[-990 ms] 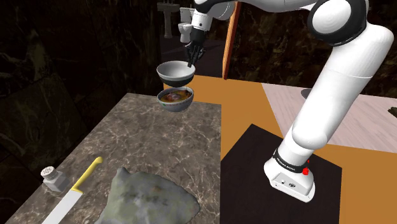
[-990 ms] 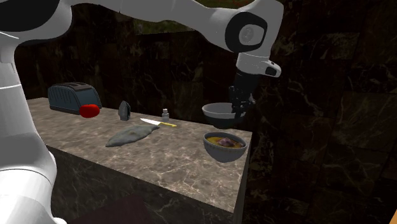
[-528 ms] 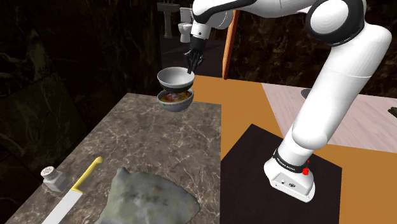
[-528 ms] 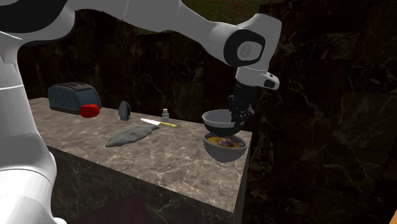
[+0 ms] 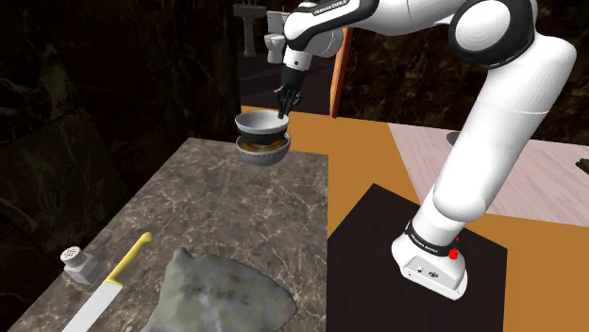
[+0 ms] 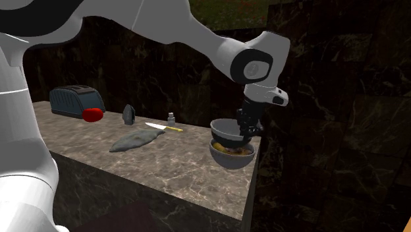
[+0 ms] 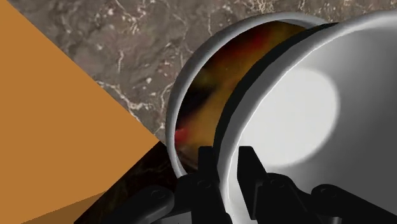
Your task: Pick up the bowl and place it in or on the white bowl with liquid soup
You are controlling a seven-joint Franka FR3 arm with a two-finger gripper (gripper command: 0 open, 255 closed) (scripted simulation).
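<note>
Fig.: gripper [image 5: 281, 112] pinching grey bowl [image 5: 255, 123] by rim, just over soup bowl [image 5: 263, 153] at counter's [image 5: 217, 217] far end. Centre it, hold level, lower slowly w/o splashing, then release.

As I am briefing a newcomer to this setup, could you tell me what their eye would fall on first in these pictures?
The grey bowl, clasped by its rim between the black fingers, hangs low over the soup bowl at the far corner of the marble counter. The large white arm arches over from the shoulder view's right.
</note>
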